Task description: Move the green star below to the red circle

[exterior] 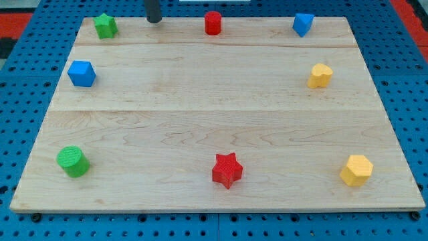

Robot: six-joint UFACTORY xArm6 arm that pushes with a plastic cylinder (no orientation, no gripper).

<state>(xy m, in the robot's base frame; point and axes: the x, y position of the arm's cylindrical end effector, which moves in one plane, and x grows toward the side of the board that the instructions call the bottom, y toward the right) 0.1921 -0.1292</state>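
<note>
The green star (105,25) sits at the top left corner of the wooden board (200,100). The red circle, a short cylinder (212,23), stands at the top middle. My tip (154,20) is at the top edge between them, to the right of the green star and to the left of the red circle, touching neither.
A blue cube (81,73) is at the left. A blue block (303,24) is at the top right. A yellow heart (319,75) is at the right. A green cylinder (72,161), a red star (227,170) and a yellow hexagon (356,170) lie along the bottom.
</note>
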